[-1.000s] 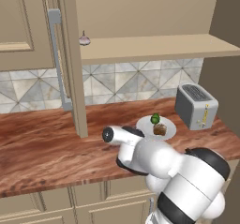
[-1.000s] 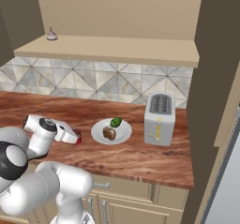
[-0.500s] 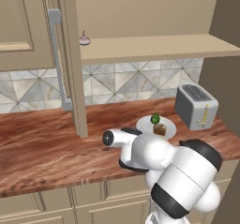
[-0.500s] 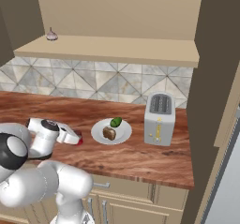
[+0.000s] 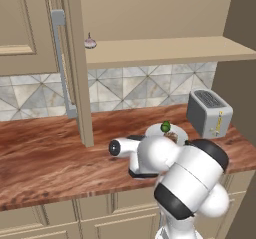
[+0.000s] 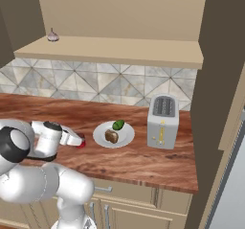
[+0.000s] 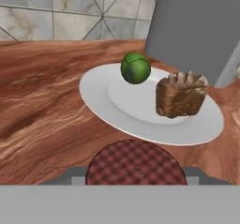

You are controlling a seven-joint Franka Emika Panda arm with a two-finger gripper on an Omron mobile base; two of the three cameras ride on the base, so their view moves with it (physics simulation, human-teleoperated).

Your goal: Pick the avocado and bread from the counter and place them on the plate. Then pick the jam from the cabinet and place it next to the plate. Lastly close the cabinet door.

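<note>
Red jam (image 7: 136, 162) sits between the gripper (image 6: 79, 140) jaws, clasped, low over the counter (image 6: 143, 158) just beside the plate (image 7: 117, 110); avocado (image 7: 135, 68) and bread (image 7: 180, 95) rest on the plate. Cabinet door (image 5: 67, 58) stands open.

Reddish wood-grain counter (image 7: 42, 110) with slight sheen, smooth white plate (image 7: 98, 99), rough crusty bread (image 7: 180, 96), smooth green avocado (image 7: 136, 68), checked-pattern jam (image 7: 135, 164) lid, matt grey toaster (image 6: 162, 121)

Jam (image 7: 136, 163) cut off by lower edge in hand view, lid alone visible; plate (image 5: 178, 131) partly hidden behind arm in left base view; end effector fingertips unresolved.
</note>
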